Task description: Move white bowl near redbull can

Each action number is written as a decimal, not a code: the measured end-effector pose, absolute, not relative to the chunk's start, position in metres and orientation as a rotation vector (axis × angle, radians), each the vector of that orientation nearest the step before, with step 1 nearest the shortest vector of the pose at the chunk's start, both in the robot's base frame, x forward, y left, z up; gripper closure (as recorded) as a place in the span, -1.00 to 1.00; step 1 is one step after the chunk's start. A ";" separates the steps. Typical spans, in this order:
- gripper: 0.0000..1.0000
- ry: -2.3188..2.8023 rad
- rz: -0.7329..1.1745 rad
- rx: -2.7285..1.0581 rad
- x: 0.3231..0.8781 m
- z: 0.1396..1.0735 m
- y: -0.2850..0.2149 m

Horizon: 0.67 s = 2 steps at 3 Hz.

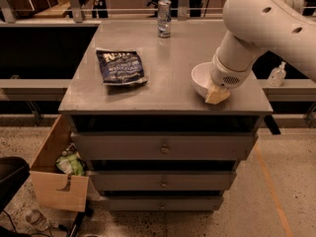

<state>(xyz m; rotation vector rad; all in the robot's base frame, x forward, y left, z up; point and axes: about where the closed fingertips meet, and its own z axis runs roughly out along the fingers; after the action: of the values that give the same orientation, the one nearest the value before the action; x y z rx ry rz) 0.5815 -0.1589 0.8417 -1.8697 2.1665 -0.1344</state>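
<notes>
The white bowl (201, 79) sits at the right front of the grey cabinet top (168, 58), partly covered by my arm. My gripper (215, 91) comes down on the bowl's near right rim, with one cream fingertip (217, 95) showing outside the rim and the other hidden under the wrist. It looks shut on the rim. The redbull can (164, 18) stands upright at the far edge of the top, well behind and to the left of the bowl.
A flat dark blue snack bag (121, 67) lies on the left half of the top. The cabinet has drawers below. An open cardboard box (57, 174) with rubbish stands on the floor at the left. A white bottle (277, 75) stands on a ledge at the right.
</notes>
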 end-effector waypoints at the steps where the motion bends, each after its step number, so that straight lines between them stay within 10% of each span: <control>1: 1.00 2.185 -0.172 -1.861 0.588 0.843 -0.165; 2: 1.00 2.223 -0.309 -1.843 0.614 0.851 -0.191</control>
<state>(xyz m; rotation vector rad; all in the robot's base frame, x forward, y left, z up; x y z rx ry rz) 0.6144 -0.1907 0.8507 -1.8435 2.2226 -0.3086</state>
